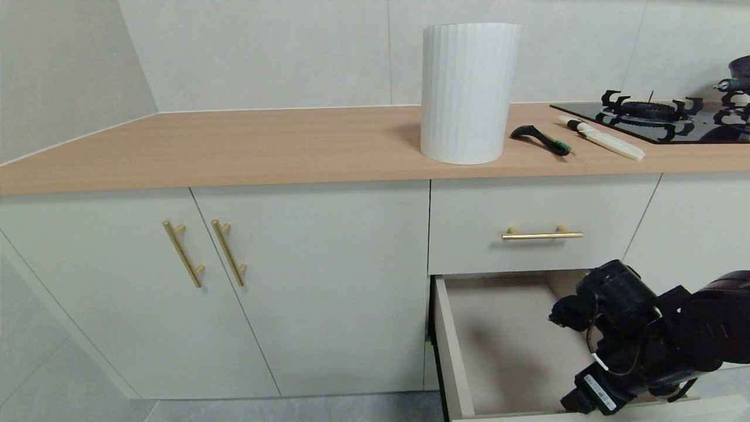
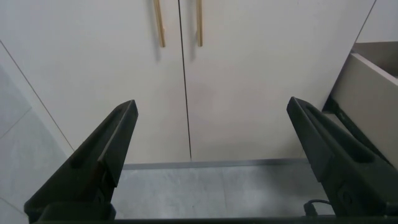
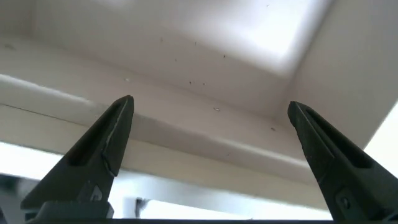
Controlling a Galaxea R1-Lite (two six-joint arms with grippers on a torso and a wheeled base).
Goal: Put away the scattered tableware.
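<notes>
Early stage, approx: lower drawer [image 1: 454,346] stands open, ready for items, but black-handled tool [image 1: 540,139] & white knife [image 1: 603,143] lie on the surface [image 1: 263,146] btwn white ribbed canister [image 1: 469,94] & hob [image 1: 650,111]. Right end effector [image 3: 208,106] hangs over the drawer, fingers wide, holding nothing. Left end effector [image 2: 211,109] is likewise wide, facing cupboard doors [image 2: 186,74]. Both pcs not yet stowed.

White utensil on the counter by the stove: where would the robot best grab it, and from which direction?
Probably from straight above, closing across the narrow middle of the white utensil. It lies flat on the countertop, long and slim, with bare wood on either side to close into.
</notes>
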